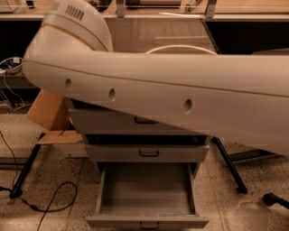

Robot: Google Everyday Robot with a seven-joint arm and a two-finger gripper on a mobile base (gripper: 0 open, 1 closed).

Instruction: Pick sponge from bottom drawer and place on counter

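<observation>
My large white arm (171,94) crosses the camera view from upper left to right and hides much of the scene. My gripper is out of view, hidden behind the arm. The sponge is hidden. The bottom drawer (146,191) is pulled open below the two shallower drawers, and its visible inside is bare. The dark glossy counter (153,34) shows above the arm. Only a curved white line (180,47) shows on it.
The top drawer (135,121) and the middle drawer (149,153) stand slightly out. A cardboard box (48,110) leans left of the cabinet. Black cables (54,198) lie on the floor at left. Black frame legs (230,168) stand at right. A wooden bench (239,6) runs along the back.
</observation>
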